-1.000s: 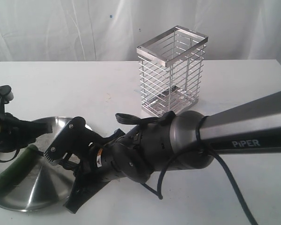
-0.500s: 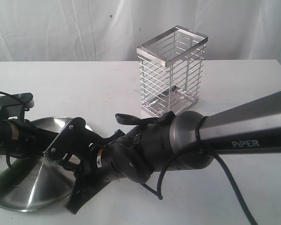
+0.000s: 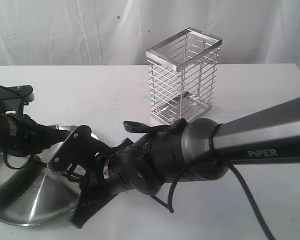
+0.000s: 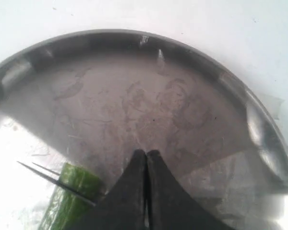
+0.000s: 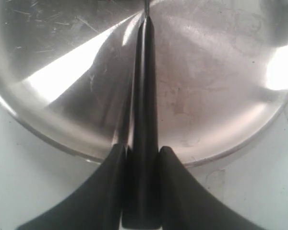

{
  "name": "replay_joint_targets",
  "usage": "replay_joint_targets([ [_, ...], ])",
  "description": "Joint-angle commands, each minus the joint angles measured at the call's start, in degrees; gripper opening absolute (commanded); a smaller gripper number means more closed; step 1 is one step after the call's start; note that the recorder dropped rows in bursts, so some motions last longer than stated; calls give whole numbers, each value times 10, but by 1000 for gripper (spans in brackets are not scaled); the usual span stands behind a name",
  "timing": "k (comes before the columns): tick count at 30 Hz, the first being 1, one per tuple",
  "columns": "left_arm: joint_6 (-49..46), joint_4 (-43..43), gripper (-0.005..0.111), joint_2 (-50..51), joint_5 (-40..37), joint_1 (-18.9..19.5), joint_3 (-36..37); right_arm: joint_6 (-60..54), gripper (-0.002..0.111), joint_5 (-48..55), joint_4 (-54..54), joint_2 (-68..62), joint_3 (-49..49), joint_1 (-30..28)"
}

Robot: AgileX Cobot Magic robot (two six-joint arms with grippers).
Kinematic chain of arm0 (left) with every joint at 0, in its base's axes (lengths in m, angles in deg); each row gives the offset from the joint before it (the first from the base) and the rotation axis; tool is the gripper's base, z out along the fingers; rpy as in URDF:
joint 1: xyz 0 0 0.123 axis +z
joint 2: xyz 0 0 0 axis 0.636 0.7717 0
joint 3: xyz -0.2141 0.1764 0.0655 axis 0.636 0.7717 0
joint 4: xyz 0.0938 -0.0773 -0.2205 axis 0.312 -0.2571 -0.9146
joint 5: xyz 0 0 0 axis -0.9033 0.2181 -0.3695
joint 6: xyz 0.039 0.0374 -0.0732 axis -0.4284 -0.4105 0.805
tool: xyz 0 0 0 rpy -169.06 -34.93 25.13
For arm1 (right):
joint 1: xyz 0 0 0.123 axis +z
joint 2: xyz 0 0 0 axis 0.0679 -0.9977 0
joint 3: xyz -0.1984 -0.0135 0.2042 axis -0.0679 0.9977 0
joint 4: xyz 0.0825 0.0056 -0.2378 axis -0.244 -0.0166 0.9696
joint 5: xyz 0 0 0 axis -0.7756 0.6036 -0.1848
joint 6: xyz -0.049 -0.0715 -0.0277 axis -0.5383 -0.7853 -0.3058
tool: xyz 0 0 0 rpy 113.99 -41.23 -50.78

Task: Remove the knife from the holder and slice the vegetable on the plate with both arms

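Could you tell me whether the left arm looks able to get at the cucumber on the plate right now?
Probably yes: the left gripper hangs over the plate just beside the cucumber with nothing between them, but its jaws are shut and must open first.

A white bench (image 3: 90, 90) spreads under and all around the right tool (image 5: 141, 151). Its matte top is plain apart from a faint mark or two. Beyond the tool, on the far side, the bench's straight back edge meets a white curtain (image 3: 55, 30) that fills the whole backdrop. The cloth hangs in loose vertical folds, with paler patches where light glows through it. A small dark speck (image 3: 118, 17) sits on the cloth, high above and behind the tool. The light is soft and even, leaving only weak grey shadows on the bench near the tool.
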Motion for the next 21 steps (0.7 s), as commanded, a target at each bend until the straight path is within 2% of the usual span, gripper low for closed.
replay_joint_targets([
  [1,-16,7,0,-26,-67,-4,-2,-4,0,0,0,2,-2,-3],
  [4,-16,7,0,-24,-70,-4,4,-4,0,-1,0,2,-2,-3],
  [9,-8,5,0,5,-11,-4,28,-4,0,-1,0,2,-2,-3],
  [12,0,5,0,31,-8,-4,38,-4,0,-1,0,2,-2,-3],
  [16,-5,13,0,2,1,-4,16,-4,0,-2,0,2,-2,-3],
  [21,-19,29,0,-62,-89,-4,-17,-4,0,-1,0,2,-2,-3],
])
